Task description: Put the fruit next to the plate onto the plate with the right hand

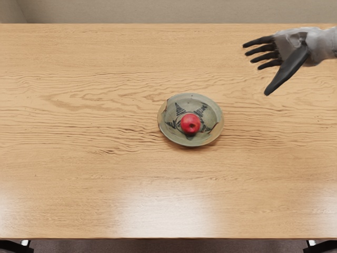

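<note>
Spread and relaxed, the dark fingers [260, 50] of the robot's grey right hand [289, 52] grasp nothing. The long thumb angles downward, and the hand hovers above the far right part of the light wooden table [79, 158], well apart from everything else. Toward the middle of the table sits the round, greenish ceramic plate [217, 121] with a dark painted pattern. The small red round fruit [190, 123] rests at its centre, so the placing looks done as things lie. No other fruit shows beside the plate. What could go wrong from here, I judge, lies mostly in drawing the arm away. A low sweep across the table could clip the plate's rim and jolt it, and a fruit this round would roll readily off the shallow dish. The left hand is out of view.
</note>
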Tool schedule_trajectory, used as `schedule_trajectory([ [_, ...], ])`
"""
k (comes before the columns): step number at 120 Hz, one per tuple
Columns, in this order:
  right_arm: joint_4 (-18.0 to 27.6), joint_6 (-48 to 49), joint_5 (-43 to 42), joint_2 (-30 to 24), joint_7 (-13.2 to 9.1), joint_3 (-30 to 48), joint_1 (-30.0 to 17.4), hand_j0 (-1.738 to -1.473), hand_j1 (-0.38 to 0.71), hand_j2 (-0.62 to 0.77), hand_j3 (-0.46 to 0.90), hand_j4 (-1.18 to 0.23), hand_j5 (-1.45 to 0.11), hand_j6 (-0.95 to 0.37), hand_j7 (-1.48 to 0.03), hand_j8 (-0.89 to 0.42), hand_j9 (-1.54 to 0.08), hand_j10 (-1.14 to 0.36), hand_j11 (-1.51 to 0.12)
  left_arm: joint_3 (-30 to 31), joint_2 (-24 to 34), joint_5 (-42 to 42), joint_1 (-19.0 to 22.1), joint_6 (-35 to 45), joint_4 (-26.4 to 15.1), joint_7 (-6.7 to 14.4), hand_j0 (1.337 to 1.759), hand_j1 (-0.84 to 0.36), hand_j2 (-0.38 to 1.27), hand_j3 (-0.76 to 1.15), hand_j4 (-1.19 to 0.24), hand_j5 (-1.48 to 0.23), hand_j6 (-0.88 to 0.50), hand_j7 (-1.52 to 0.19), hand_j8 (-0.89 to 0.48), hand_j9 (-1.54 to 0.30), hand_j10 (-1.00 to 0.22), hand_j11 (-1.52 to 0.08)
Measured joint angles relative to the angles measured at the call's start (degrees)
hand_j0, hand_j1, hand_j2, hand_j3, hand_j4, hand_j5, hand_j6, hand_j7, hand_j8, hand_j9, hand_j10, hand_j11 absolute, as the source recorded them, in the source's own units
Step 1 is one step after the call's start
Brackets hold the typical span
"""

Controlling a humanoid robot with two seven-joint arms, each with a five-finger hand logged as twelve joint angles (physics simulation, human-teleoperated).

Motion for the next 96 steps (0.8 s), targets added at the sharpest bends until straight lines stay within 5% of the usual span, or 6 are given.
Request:
schedule_trajectory([
  [21,0.1,11.1,-0.5,-9.5,13.1,-0.3,-3.1,-1.658,-0.27,-0.01,0.0,-0.07,-0.09,-0.07,-0.09,-0.07,-0.09,-0.07,-0.09,0.0,0.0,0.0,0.0,0.0,0.0,0.0,1.658,0.06,0.05,0.0,-0.24,-0.32,-0.24,-0.32,-0.24,-0.32,-0.24,-0.32],
  [37,0.0,12.9,-1.0,-6.7,18.4,1.1,-8.4,-1.658,-0.28,-0.01,0.0,-0.06,-0.08,-0.06,-0.08,-0.06,-0.08,-0.06,-0.08,0.0,0.0,0.0,-0.1,0.0,0.0,0.0,1.658,0.06,0.05,0.0,-0.24,-0.32,-0.24,-0.32,-0.24,-0.32,-0.24,-0.32],
  [63,-0.2,13.5,-5.3,-4.0,20.5,16.2,-24.1,-1.658,-0.28,-0.01,0.0,-0.06,-0.07,-0.06,-0.07,-0.06,-0.07,-0.06,-0.07,0.0,0.0,0.0,0.0,0.0,0.0,0.0,1.658,0.06,0.05,0.0,-0.24,-0.32,-0.24,-0.32,-0.24,-0.32,-0.24,-0.32],
  [96,0.5,13.6,-6.3,-5.5,20.7,20.0,-27.9,-1.658,-0.29,-0.01,0.0,-0.05,-0.07,-0.05,-0.07,-0.05,-0.07,-0.05,-0.07,0.0,0.0,0.0,0.0,0.0,0.0,0.0,1.658,0.06,0.05,0.0,-0.24,-0.32,-0.24,-0.32,-0.24,-0.32,-0.24,-0.32],
])
